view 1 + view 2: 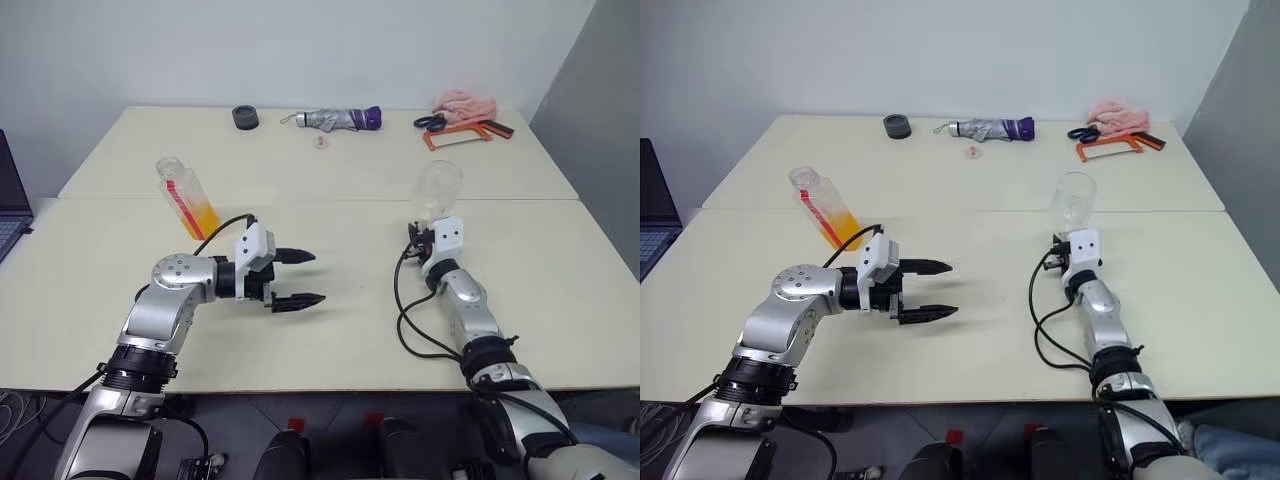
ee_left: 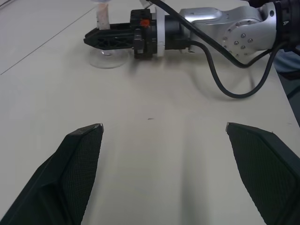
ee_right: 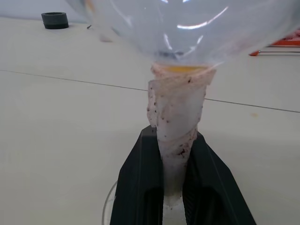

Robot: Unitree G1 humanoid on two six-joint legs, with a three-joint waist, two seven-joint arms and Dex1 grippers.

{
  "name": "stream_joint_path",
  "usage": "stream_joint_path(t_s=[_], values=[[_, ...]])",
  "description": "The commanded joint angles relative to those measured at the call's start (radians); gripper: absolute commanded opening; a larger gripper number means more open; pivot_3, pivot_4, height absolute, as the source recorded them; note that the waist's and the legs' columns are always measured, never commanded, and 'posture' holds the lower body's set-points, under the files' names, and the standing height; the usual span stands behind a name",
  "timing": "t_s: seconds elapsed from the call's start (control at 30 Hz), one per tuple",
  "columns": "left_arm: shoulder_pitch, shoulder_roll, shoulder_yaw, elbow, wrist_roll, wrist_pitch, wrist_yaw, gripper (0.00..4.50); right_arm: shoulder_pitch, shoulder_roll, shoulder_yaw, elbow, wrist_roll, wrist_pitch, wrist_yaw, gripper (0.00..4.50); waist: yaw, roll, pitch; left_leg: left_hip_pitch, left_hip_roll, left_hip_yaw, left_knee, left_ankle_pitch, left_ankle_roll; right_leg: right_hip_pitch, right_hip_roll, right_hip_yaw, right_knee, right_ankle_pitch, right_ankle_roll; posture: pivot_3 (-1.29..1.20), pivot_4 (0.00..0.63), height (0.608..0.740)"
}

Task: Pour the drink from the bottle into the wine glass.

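The bottle (image 1: 185, 197) stands uncapped on the table behind my left arm, with the orange drink (image 1: 203, 218) in its lower part. My left gripper (image 1: 300, 278) is open and empty, pointing right, a little to the right of the bottle. The wine glass (image 1: 438, 190) is upright at the right, its foot (image 2: 107, 60) at the table surface. My right gripper (image 3: 176, 187) is shut on its stem (image 3: 176, 117), which is wrapped in whitish tape. A thin trace of orange (image 3: 183, 68) lies at the bottom of the bowl.
Along the far table edge lie a black ring (image 1: 245, 117), a folded umbrella (image 1: 335, 119), a small pink thing (image 1: 320, 141), scissors (image 1: 432, 122), an orange-framed saw (image 1: 458, 136) and a pink cloth (image 1: 465, 102). A laptop (image 1: 8, 195) is at the left edge.
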Motion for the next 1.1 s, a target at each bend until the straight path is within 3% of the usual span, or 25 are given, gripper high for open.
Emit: stream_joint_path(t_s=[0.03, 0.2, 0.5, 0.7, 1.03, 1.1], values=[[0.011, 0.01, 0.042, -0.061, -0.023, 0.018, 0.039, 4.5, 0.012, 0.028, 0.052, 0.013, -0.021, -0.011, 0.051, 0.19, -0.001, 0.0, 0.0, 0.001, 0.0, 0.0, 0.0, 0.0, 0.0, 0.001, 0.0, 0.0, -0.001, 0.0, 0.0, 0.0, 0.15, 0.74], [0.059, 0.023, 0.107, -0.069, 0.002, 0.0, 0.147, 4.5, -0.1, 0.103, 0.118, 0.018, -0.035, -0.057, 0.12, 0.19, -0.023, 0.002, 0.002, 0.001, 0.001, 0.002, 0.0, 0.0, 0.0, -0.003, 0.003, 0.002, 0.001, 0.0, 0.0, 0.0, 0.15, 0.74], [0.208, 0.07, 0.218, -0.154, 0.021, -0.016, 0.283, 4.5, -0.314, 0.26, 0.179, 0.279, -0.07, -0.093, 0.224, 0.19, -0.017, 0.004, 0.003, -0.003, 0.007, 0.002, -0.001, 0.0, 0.0, -0.01, 0.001, 0.002, 0.004, 0.0, -0.002, 0.0, 0.15, 0.74], [0.281, 0.084, 0.281, -0.23, -0.023, 0.026, 0.314, 4.5, -0.332, 0.292, 0.177, 0.362, -0.084, -0.116, 0.247, 0.19, 0.003, 0.004, 0.003, -0.005, 0.001, 0.002, 0.0, 0.0, 0.0, -0.009, -0.004, 0.001, 0.002, 0.0, -0.001, 0.0, 0.15, 0.74], [0.296, 0.09, 0.302, -0.273, -0.055, 0.056, 0.33, 4.5, -0.305, 0.298, 0.172, 0.391, -0.096, -0.144, 0.249, 0.19, -0.008, 0.004, 0.003, -0.005, 0.002, 0.002, 0.0, 0.0, 0.0, -0.009, -0.001, 0.001, 0.003, 0.0, -0.002, 0.0, 0.15, 0.74], [0.291, 0.091, 0.298, -0.272, -0.057, 0.056, 0.327, 4.5, -0.294, 0.298, 0.169, 0.388, -0.092, -0.153, 0.252, 0.91, -0.009, 0.004, 0.003, -0.005, 0.002, 0.002, -0.001, 0.0, 0.0, -0.009, -0.001, 0.001, 0.003, 0.0, -0.002, 0.0, 0.15, 0.74]])
